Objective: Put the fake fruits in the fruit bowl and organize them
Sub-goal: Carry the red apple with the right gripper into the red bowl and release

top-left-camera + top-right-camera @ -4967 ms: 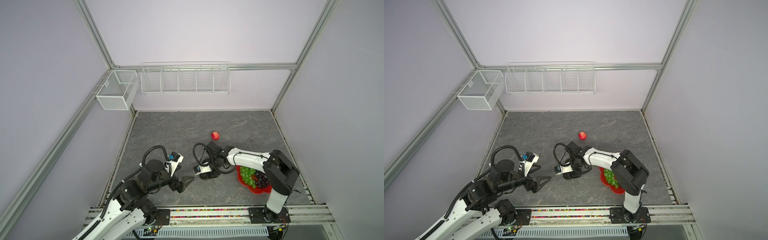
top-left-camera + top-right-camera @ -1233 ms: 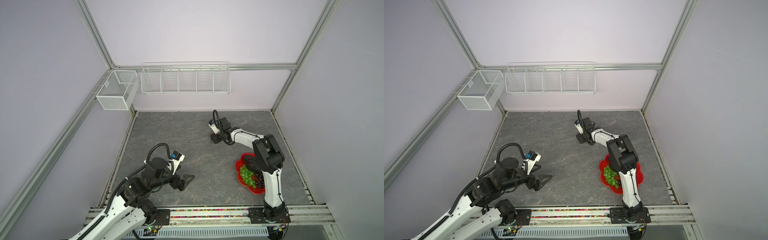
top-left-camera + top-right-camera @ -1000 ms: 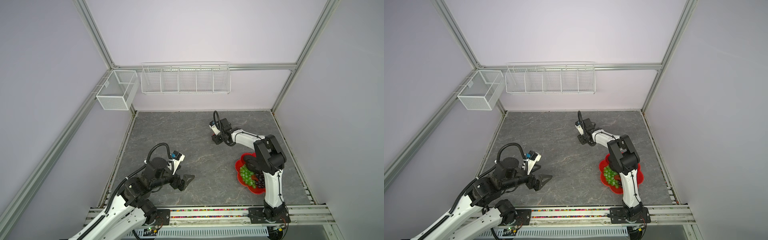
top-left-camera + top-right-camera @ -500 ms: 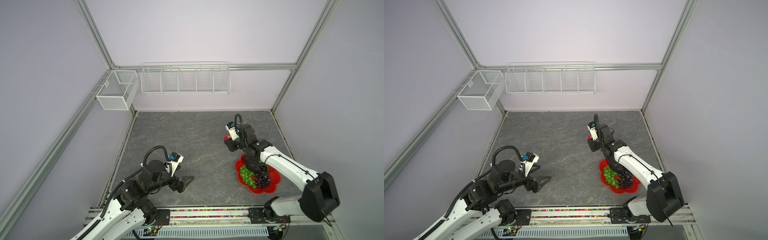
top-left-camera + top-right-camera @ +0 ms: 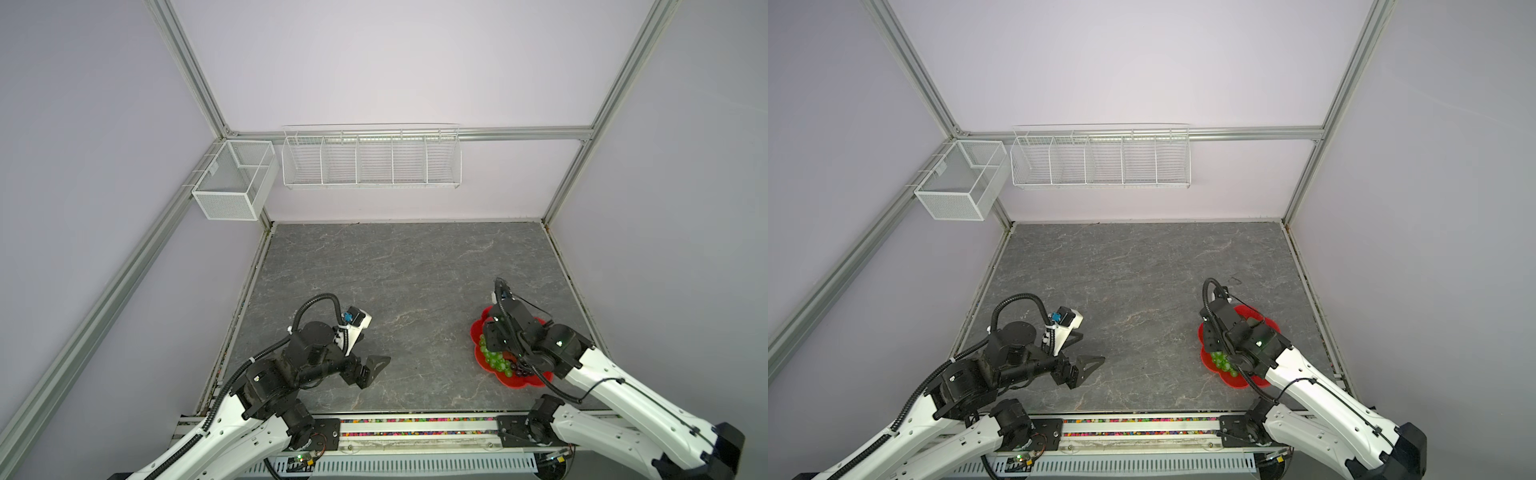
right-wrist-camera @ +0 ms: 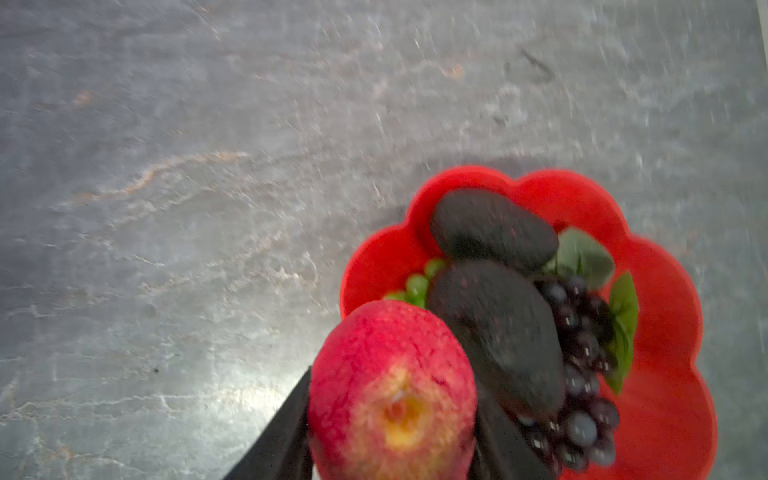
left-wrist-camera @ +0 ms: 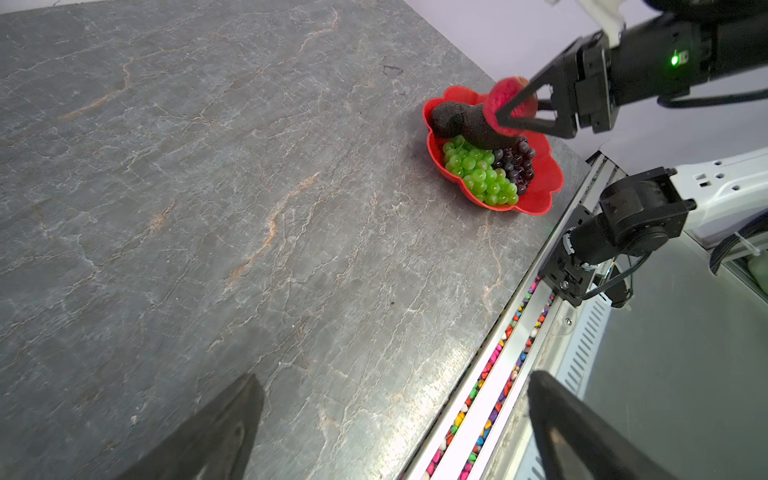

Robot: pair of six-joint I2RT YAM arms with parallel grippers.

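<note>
The right claw [image 7: 505, 117] pinched the red apple [image 6: 390, 386] over the fruit bowl's [image 7: 548, 176] rim near the counter's [image 5: 395, 270] front-right corner; this seemingly final placement called for lowering beside the avocados [image 6: 494, 332], then releasing.

The right arm [image 5: 557, 345] reaches forward with its wrist pitched down and jaws clamped on the red apple [image 7: 503, 97], while the left arm [image 5: 307, 357] sits folded low, jaws spread wide.
</note>
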